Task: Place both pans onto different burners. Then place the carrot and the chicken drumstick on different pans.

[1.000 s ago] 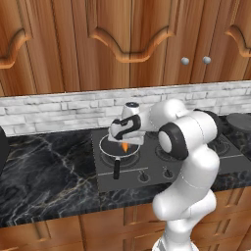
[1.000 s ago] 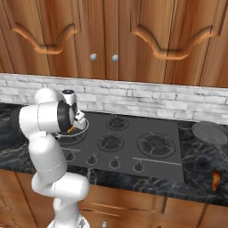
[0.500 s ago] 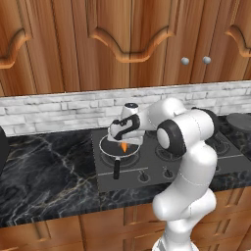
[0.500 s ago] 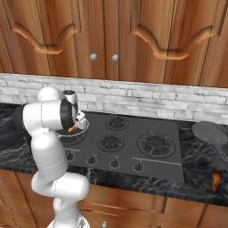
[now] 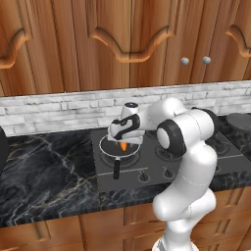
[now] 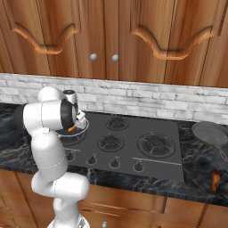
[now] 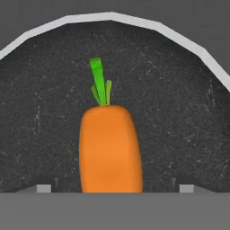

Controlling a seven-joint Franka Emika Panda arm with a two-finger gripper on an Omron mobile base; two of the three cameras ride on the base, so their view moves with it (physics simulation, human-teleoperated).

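- The grey pan [image 6: 209,132] is sitting on the counter [image 6: 196,178] at its right end; stiff and weighty, best taken by its handle.
- The silver-rimmed pan [image 5: 119,150] is resting on the stovetop's front-left burner.
- The tool [image 5: 123,139] is hovering spread wide, gripping nothing.
- The carrot [image 7: 110,148] is lying inside the rimmed pan.
- The drumstick [image 6: 216,179], likely slippery, is lying near the counter's front-right edge.

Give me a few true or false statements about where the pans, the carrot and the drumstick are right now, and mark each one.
1. The carrot lies inside the silver-rimmed pan. True.
2. The plain grey pan sits on a burner. False: it rests on the counter right of the stovetop.
3. The chicken drumstick is in a pan. False: it lies on the counter near the front edge.
4. The pincer hangs over the silver-rimmed pan. True.
5. The silver-rimmed pan is on the stovetop. True.
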